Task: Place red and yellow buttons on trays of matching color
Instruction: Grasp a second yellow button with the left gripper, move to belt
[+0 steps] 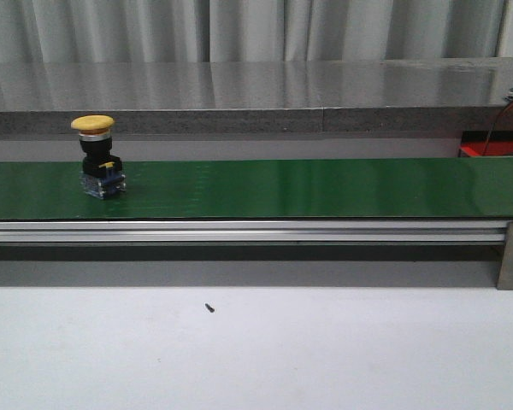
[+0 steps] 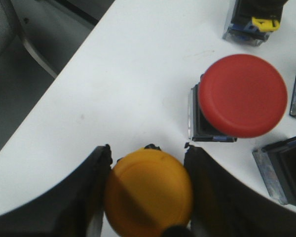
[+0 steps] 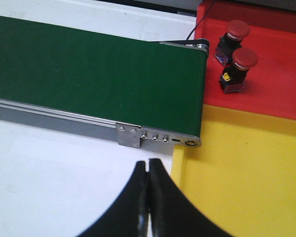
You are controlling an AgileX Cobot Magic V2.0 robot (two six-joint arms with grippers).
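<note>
In the left wrist view my left gripper [image 2: 148, 154] is shut on the cap of a yellow button [image 2: 148, 192], which is over a white table [image 2: 123, 89]. A red button [image 2: 242, 95] stands upright close beside it. Another yellow button [image 1: 94, 126] stands upright at the left of the green conveyor belt [image 1: 308, 188]. In the right wrist view my right gripper [image 3: 148, 163] is shut and empty, over the white table by the edge of the yellow tray [image 3: 246, 177]. The red tray [image 3: 276, 69] beyond it holds two red buttons [image 3: 238, 58]. No gripper shows in the front view.
Several other button bodies [image 2: 281, 170] lie round the red button in the left wrist view. The belt's end roller and metal bracket [image 3: 160, 136] meet the trays. A small dark speck [image 1: 209, 307] lies on the white table in front of the belt.
</note>
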